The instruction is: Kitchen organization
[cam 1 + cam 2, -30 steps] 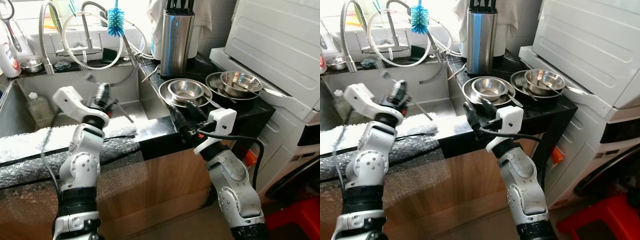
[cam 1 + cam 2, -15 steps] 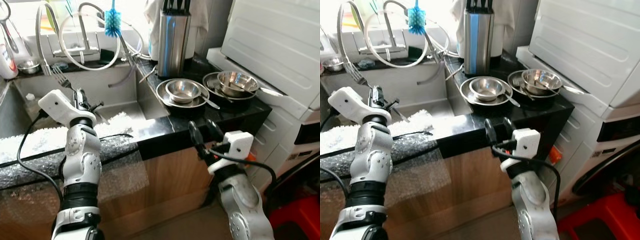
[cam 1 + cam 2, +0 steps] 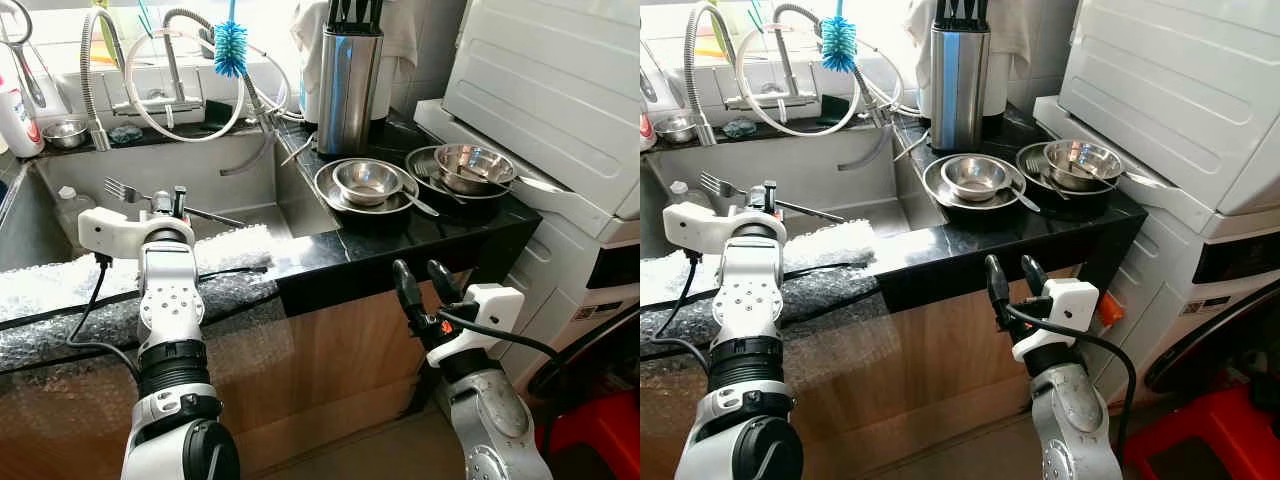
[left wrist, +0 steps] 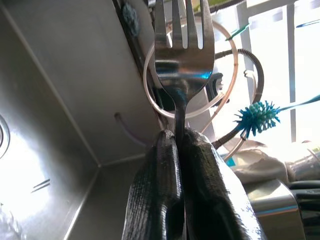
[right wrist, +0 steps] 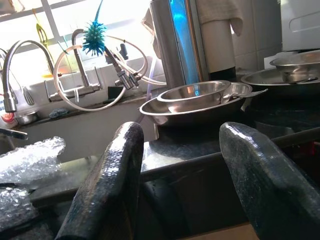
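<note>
Over the sink (image 3: pixel 60 215), left claw (image 3: pixel 172 203) pinches a fork (image 3: pixel 125 189) by its handle, now swung level, tines away from the table (image 3: pixel 330 245). Right claw (image 3: pixel 424 293) lowered in front of the table edge, fingers spread, empty. Fork lifted; placement pending.

Two silver arms studded with small screws are seen, each tipped with a white wrist housing, a looping black cable and textured black fingers (image 5: pixel 107 190) (a red light glows on the right wrist).
</note>
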{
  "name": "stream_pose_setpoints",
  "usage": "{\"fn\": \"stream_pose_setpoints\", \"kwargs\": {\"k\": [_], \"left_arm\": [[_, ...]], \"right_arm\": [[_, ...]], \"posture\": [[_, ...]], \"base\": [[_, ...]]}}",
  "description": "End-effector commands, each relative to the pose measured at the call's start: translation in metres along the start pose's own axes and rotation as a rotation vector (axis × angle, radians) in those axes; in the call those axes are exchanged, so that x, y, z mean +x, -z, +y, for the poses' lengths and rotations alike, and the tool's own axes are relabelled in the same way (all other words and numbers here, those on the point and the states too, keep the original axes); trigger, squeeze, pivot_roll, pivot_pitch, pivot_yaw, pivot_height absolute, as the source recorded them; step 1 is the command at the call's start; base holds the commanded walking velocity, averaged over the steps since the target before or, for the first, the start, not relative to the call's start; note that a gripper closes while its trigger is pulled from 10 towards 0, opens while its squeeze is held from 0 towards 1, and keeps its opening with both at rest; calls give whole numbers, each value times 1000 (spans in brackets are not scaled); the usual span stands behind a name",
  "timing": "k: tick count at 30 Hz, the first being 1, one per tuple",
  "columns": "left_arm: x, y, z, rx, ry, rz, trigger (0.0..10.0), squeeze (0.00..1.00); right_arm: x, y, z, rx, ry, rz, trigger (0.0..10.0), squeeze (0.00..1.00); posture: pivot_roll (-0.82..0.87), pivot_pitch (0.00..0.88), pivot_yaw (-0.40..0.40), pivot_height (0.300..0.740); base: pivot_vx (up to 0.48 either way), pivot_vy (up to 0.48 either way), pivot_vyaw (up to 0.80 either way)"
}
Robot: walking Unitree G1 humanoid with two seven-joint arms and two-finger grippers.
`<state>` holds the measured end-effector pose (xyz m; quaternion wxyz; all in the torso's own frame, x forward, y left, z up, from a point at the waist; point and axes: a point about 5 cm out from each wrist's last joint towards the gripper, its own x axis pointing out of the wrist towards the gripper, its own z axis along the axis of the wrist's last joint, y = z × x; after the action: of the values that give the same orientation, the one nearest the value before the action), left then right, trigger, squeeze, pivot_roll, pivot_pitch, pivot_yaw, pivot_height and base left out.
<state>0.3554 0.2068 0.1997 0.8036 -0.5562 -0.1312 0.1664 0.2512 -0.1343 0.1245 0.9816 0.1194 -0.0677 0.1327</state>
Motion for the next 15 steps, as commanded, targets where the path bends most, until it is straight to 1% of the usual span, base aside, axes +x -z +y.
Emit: {"fn": "stream_pose_setpoints", "kwargs": {"k": [1,2,4,6,8,9,10,11,12,13,15], "left_arm": [[3,-1,-9,124,8,-52,10000,0],[3,-1,-10,158,6,-69,10000,0],[5,1,-7,162,-47,-77,10000,0],[5,5,-8,170,-54,-70,10000,0],[4,9,-12,223,-25,-73,10000,0],[3,11,-16,271,11,-76,10000,0],[1,14,-20,333,53,-84,10000,0],[-2,18,-26,411,108,-96,10000,0],[-4,22,-28,438,136,-91,10000,0],[-6,27,-28,444,137,-88,10000,0],[-6,28,-27,430,126,-83,10000,0]], "right_arm": [[-2,2,-3,7,24,1,10000,0],[-2,2,-4,9,26,1,10000,0],[-2,2,-4,7,27,2,10000,0],[-2,2,-4,7,28,1,10000,0],[-2,2,-4,9,29,0,10000,0],[-2,2,-4,8,29,0,10000,0],[-2,2,-4,8,30,-1,10000,0],[-2,2,-4,8,30,-2,10000,0],[-2,2,-3,9,30,-3,10000,0],[-2,2,-3,9,31,-5,10000,0],[-2,2,-3,10,31,-7,10000,0]], "posture": [[-131,0,-6,740],[-131,0,-6,740],[-131,0,-5,740],[-133,0,-4,740],[-131,0,-4,740],[-131,0,-4,740],[-132,0,-4,740],[-132,0,-2,740],[-135,0,-2,740],[-136,0,-1,740],[-134,0,0,740]], "base": [[0,0,0],[0,0,0],[0,0,0],[0,0,0],[0,0,0],[0,0,0],[0,0,0],[0,0,0],[0,0,0],[0,0,0],[0,0,0]]}}
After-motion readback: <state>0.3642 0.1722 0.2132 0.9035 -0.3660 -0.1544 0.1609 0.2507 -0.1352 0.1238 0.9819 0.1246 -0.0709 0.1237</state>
